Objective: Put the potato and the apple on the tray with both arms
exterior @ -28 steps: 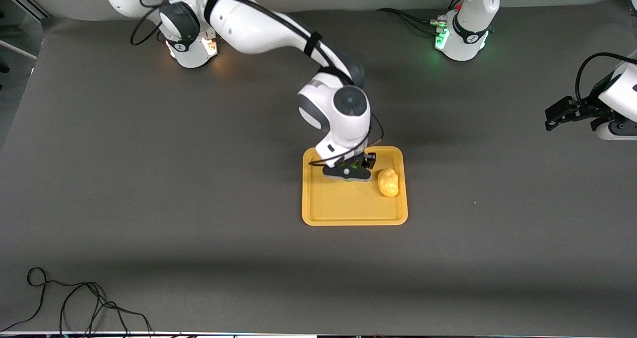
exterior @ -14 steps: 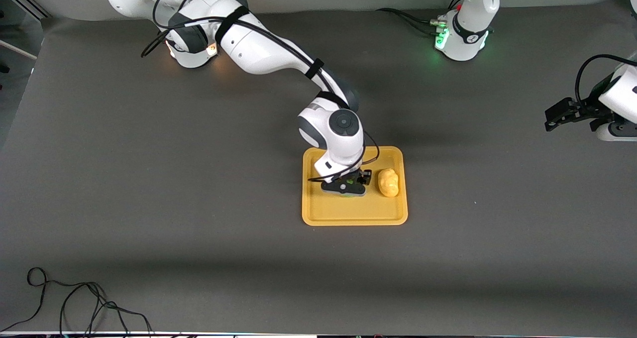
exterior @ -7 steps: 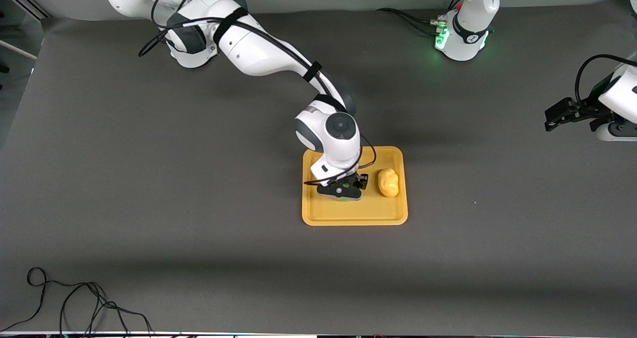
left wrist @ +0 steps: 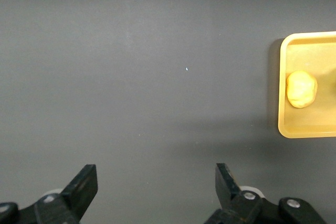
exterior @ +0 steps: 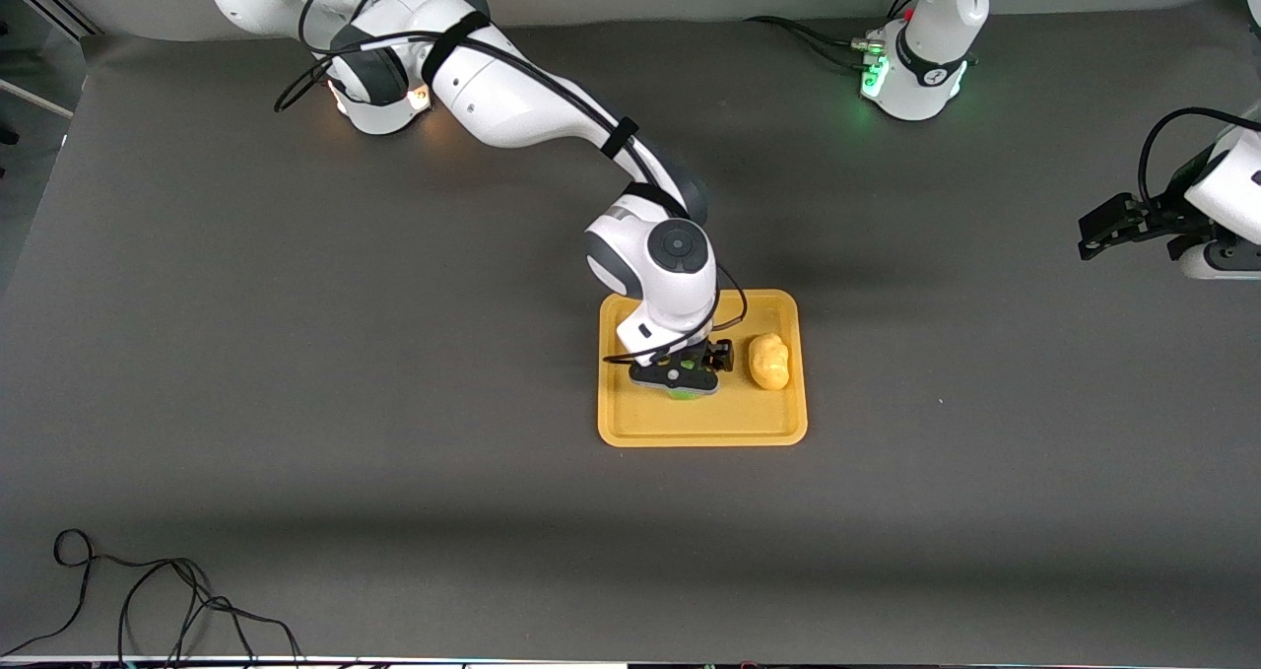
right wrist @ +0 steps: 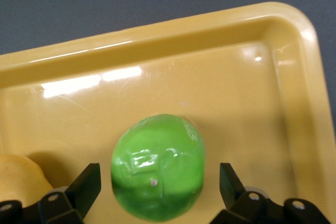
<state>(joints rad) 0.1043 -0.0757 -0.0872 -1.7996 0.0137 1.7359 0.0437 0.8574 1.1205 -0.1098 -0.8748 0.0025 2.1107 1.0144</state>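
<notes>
The orange-yellow tray (exterior: 751,419) lies mid-table. The yellow potato (exterior: 768,362) rests in it toward the left arm's end. The green apple (right wrist: 157,174) sits on the tray floor beside the potato (right wrist: 18,179); in the front view only a sliver of the apple (exterior: 680,394) shows under the hand. My right gripper (exterior: 680,378) is low over the apple and open, its fingers (right wrist: 86,182) standing clear of it on both sides. My left gripper (exterior: 1094,235) waits open over bare table at the left arm's end, with nothing between its fingertips (left wrist: 84,179).
A black cable (exterior: 148,600) coils on the table near the front camera at the right arm's end. Both arm bases (exterior: 911,78) stand along the table's back edge. Dark grey table surrounds the tray (left wrist: 310,129).
The right arm came down over the tray with the apple, then its fingers opened and let the apple go. The potato and the left arm have not moved.
</notes>
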